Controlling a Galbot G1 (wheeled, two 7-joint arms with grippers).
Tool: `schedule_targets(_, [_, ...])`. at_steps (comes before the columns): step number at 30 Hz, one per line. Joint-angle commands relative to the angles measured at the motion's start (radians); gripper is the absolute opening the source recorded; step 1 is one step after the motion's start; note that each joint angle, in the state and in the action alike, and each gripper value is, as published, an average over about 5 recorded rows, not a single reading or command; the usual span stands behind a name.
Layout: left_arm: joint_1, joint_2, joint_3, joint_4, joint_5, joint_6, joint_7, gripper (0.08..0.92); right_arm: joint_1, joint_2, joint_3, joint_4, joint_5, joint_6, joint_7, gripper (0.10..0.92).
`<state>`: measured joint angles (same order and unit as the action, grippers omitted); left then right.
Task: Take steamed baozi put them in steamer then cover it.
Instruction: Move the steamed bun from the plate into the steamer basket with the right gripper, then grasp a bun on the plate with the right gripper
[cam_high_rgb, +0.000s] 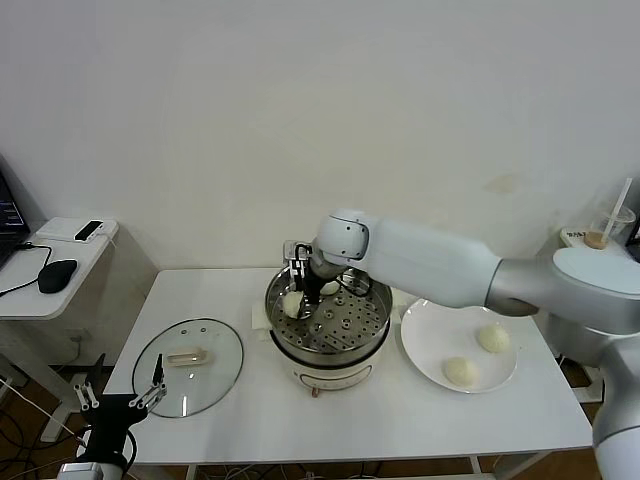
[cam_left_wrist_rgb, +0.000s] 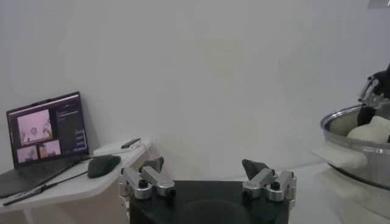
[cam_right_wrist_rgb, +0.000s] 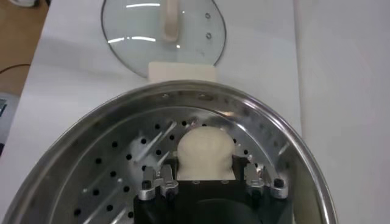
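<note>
Landmark: you work around the steamer (cam_high_rgb: 328, 325), the steel pot on its white base in the middle of the table (cam_high_rgb: 500, 420); every place below is told from it.
Right gripper: your right gripper (cam_high_rgb: 303, 292) is down inside the steamer, at the side of the tray toward the lid, its fingers pressed against the flanks of a bun (cam_right_wrist_rgb: 205, 152), so it is grasping that bun.
Bun in hand: it sits low on the holed tray, and you look to be at the point of setting it down; release not yet shown.
Second bun in the pot: another bun (cam_high_rgb: 330, 288) lies on the tray just beside the gripper, toward the wall.
Buns left: two buns (cam_high_rgb: 493, 338) (cam_high_rgb: 460, 371) wait on the white plate (cam_high_rgb: 425, 365), which sits just beside the steamer on your right-arm side.
Lid: the glass lid (cam_high_rgb: 189, 366) lies flat on the table, apart from the steamer on your left-arm side, handle up; the pot is uncovered.
Left gripper: your left gripper (cam_left_wrist_rgb: 208, 178) hangs idle with its fingers spread wide, off the table edge beyond the lid, grasping nothing.
Progress: by my count you are about halfway on the buns: two in or going in, two to fetch.
Left to do: release this bun, carry over the plate's two, then cover the pot.
</note>
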<state>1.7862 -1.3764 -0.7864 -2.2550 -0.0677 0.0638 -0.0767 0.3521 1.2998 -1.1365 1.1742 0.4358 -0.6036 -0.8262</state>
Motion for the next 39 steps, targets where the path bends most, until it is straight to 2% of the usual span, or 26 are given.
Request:
schedule_targets(1, [-0.001, 0.001, 0.0, 0.002, -0.001, 0.0, 0.0, 0.823, -0.015, 0.034, 0.004, -0.054, -0.02, -0.001, -0.001, 0.587])
schedule_targets(8, [-0.002, 0.004, -0.002, 0.002, -0.003, 0.001, 0.0, 0.823, 0.046, -0.032, 0.002, 0.017, -0.054, 0.052, -0.129, 0.773])
schedule_targets(11, [-0.001, 0.005, -0.004, 0.001, -0.005, 0.001, 0.0, 0.823, 0.108, -0.101, 0.0, 0.075, -0.075, 0.103, -0.219, 0.814])
schedule_targets(24, [-0.001, 0.018, 0.003, -0.003, -0.006, 0.002, 0.001, 0.823, 0.304, -0.561, -0.035, 0.372, -0.142, 0.264, -0.38, 0.823])
schedule_targets(32, [-0.002, 0.029, 0.014, -0.001, -0.004, 0.002, 0.001, 0.823, 0.168, -0.852, 0.004, 0.503, -0.304, 0.31, -0.386, 0.823])
schedule_targets(39, [-0.004, 0.029, 0.035, 0.006, 0.006, 0.002, 0.001, 0.823, -0.072, -0.957, 0.167, 0.536, -0.42, 0.33, -0.352, 0.823])
